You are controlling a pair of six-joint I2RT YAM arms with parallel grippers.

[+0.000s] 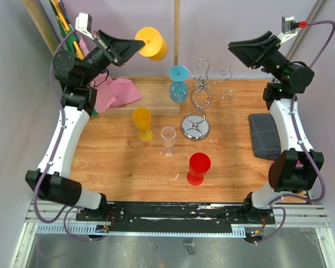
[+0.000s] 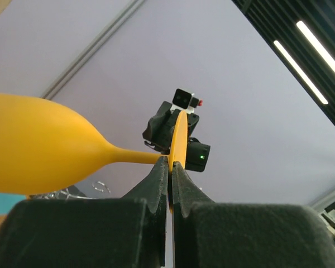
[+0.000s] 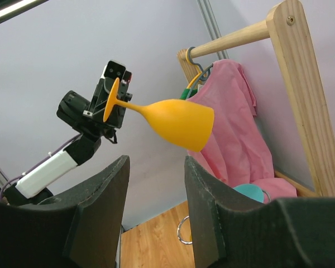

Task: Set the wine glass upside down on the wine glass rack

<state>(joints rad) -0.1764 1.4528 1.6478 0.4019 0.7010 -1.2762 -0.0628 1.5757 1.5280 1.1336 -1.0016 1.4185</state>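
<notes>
My left gripper (image 1: 137, 47) is raised high at the back left and shut on the round foot of an orange wine glass (image 1: 152, 43), which lies roughly sideways in the air. In the left wrist view my fingertips (image 2: 162, 170) pinch the thin foot edge and the bowl (image 2: 33, 145) points left. The chrome wine glass rack (image 1: 204, 92) stands on its mirrored base (image 1: 195, 129), below and right of the glass. A teal glass (image 1: 178, 84) hangs upside down on its left arm. My right gripper (image 1: 234, 47) is open and empty, raised opposite; its view shows the orange glass (image 3: 176, 120).
A yellow glass (image 1: 142, 123), a clear glass (image 1: 168, 139) and a red glass (image 1: 199, 167) stand upright on the wooden table. A pink cloth (image 1: 117, 94) hangs at the back left from a wooden rail (image 3: 229, 39). A grey folded cloth (image 1: 266, 135) lies at the right.
</notes>
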